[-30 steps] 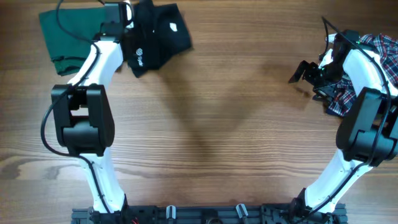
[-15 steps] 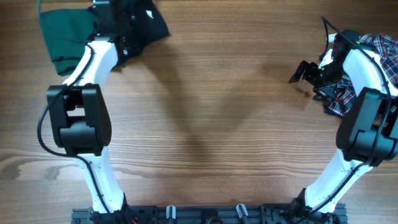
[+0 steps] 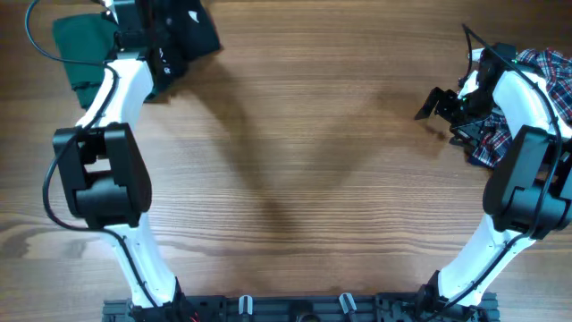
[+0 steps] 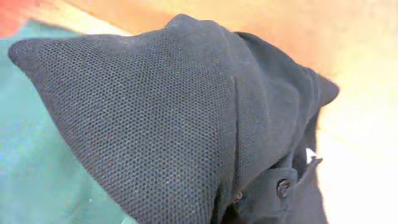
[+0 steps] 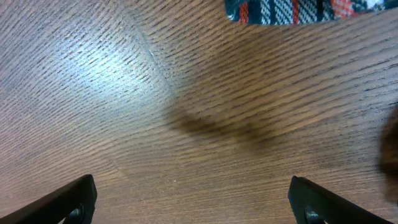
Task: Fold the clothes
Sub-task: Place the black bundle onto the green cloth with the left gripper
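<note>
Bare wooden desk [image 3: 304, 197] fills the foreground. Midway back on the right, the right end effector [image 3: 431, 104] hovers with its fingers spread wide, holding nothing, near a plaid shirt [image 3: 547, 64]. At the far left edge, the left end effector [image 3: 165, 38] is closed on a bunched black polo shirt [image 3: 198, 31], with a green garment [image 3: 79, 49] just beside and beneath it. The polo looks light, limp and loosely knit. It will likely sag and crumple, so shoulder seams or hem corners seem the best holds.
</note>
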Controlling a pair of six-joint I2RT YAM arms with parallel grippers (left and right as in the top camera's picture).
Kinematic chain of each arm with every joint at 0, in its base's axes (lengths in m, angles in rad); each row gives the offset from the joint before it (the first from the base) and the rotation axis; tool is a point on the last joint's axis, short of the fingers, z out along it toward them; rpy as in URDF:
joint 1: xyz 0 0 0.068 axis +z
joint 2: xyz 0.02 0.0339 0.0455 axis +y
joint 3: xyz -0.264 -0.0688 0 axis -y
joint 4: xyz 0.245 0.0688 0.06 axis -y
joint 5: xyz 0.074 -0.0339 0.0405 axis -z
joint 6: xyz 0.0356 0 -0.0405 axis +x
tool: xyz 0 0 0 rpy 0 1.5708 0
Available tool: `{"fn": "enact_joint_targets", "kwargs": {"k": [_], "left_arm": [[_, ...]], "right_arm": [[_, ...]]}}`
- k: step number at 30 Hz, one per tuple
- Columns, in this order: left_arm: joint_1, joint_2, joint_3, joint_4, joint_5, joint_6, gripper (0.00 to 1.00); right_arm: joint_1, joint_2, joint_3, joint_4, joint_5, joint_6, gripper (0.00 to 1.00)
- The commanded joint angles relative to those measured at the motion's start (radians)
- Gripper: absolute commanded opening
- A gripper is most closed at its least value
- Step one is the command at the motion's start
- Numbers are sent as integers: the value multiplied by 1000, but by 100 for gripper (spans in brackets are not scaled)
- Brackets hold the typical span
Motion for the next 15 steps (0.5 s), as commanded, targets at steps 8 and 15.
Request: {"fn": "enact_joint_targets", "kwargs": {"k": [8, 15], "left_arm": [[31, -167, 21, -11, 52, 108, 4], [35, -170, 22, -24, 82, 108, 4]], "right_arm": [[-2, 20, 17, -14, 16, 1, 100], [-2, 20, 17, -23, 16, 1, 100]]}}
